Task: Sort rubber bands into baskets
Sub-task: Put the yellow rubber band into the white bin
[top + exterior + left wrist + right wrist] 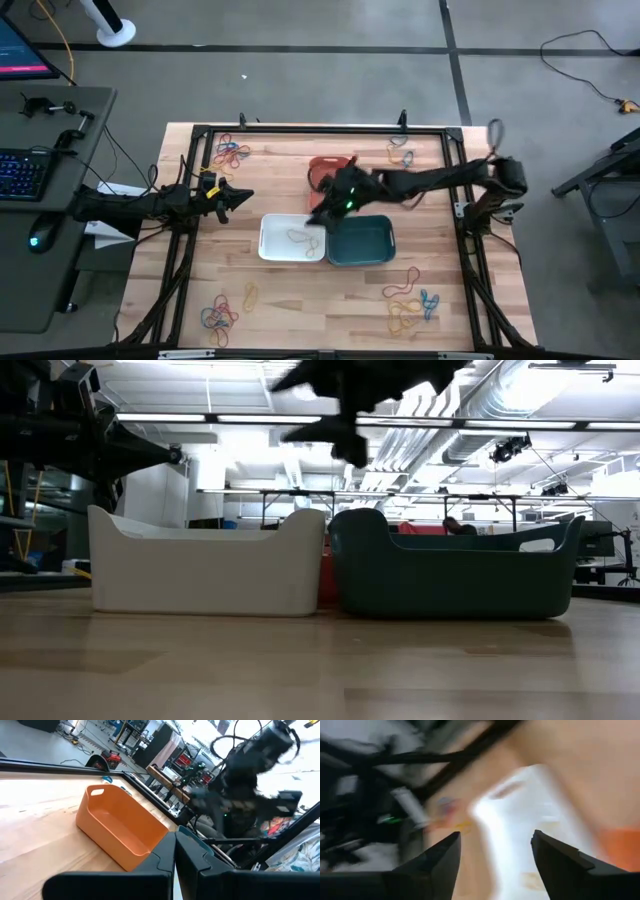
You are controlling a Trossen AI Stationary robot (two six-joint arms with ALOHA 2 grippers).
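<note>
wooden table (300,290) bears white basket (290,238) beside teal basket (360,241).

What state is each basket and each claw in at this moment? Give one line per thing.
White basket: upright, yellow rubber bands inside.
Teal basket: upright, looks empty.
Orange basket: upright, empty where visible.
Right claw: open, holding nothing, above the white basket.
Left claw: shut, empty, waiting at the table's left side.
</note>
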